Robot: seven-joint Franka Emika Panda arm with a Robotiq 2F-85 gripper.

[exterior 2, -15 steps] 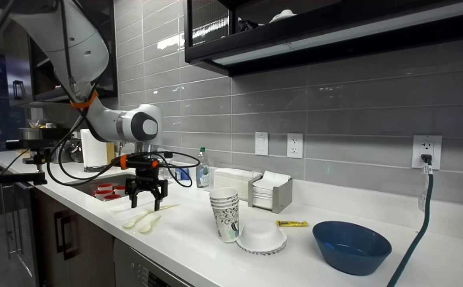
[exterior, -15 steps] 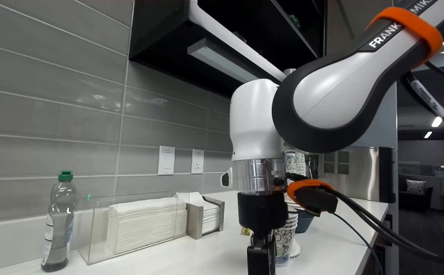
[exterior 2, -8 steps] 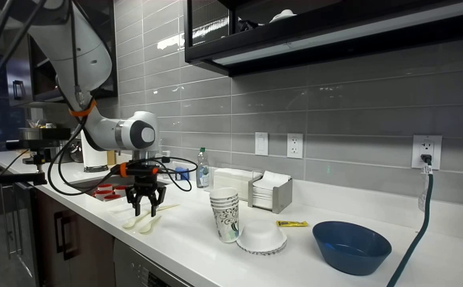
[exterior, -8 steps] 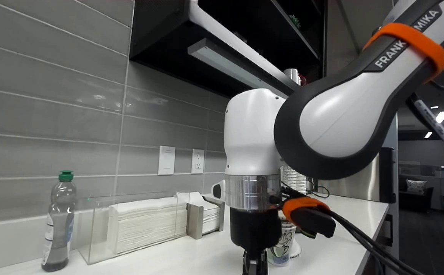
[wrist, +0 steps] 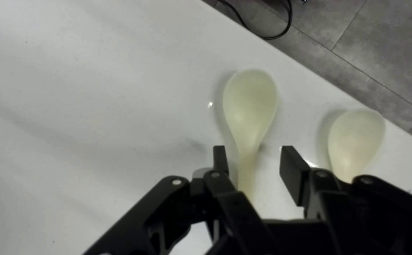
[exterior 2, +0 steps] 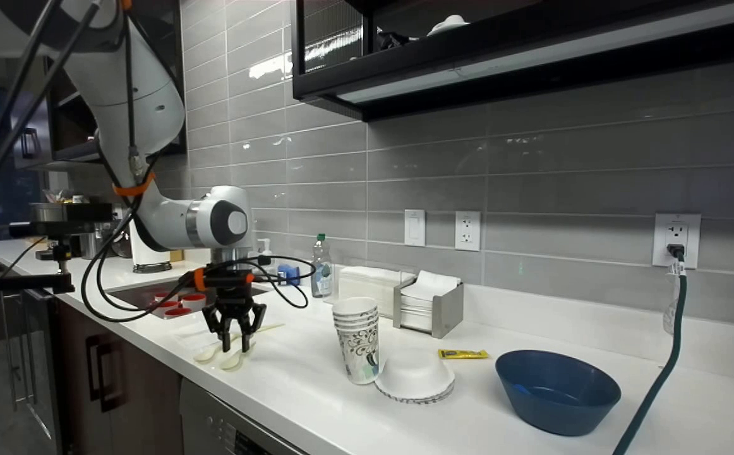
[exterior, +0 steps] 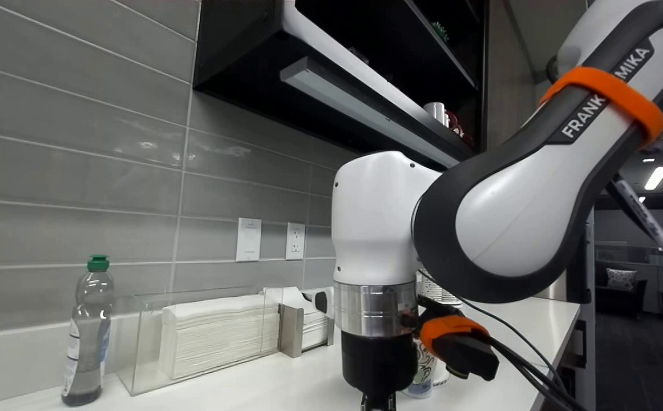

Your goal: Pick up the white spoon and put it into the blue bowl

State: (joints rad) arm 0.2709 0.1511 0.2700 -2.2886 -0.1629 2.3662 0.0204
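Two cream-white spoons lie side by side near the counter's front edge. In the wrist view, the white spoon [wrist: 250, 97] has its handle running between the fingers of my gripper [wrist: 254, 157], with a gap on each side. The bowl of the other spoon [wrist: 355, 140] shows right of the right finger; its handle is hidden by the gripper. An exterior view has my gripper [exterior 2: 235, 346] low over the spoons, jaws partly closed but apart. A dark blue bowl [exterior 2: 556, 407] stands far to the right of it. Whether the fingertips touch the counter I cannot tell.
Between the gripper and the bowl stand stacked paper cups [exterior 2: 359, 357], upturned white paper bowls [exterior 2: 416, 376] and a yellow packet [exterior 2: 463, 354]. A napkin holder [exterior 2: 448, 316] and a soap bottle [exterior: 85, 348] line the wall. A sink with red mugs [exterior 2: 177, 311] lies behind.
The arm has come down, bringing the gripper from above the spoons to close over them. Its fingers have moved nearer to each other. Spoons and bowl have stayed in place.
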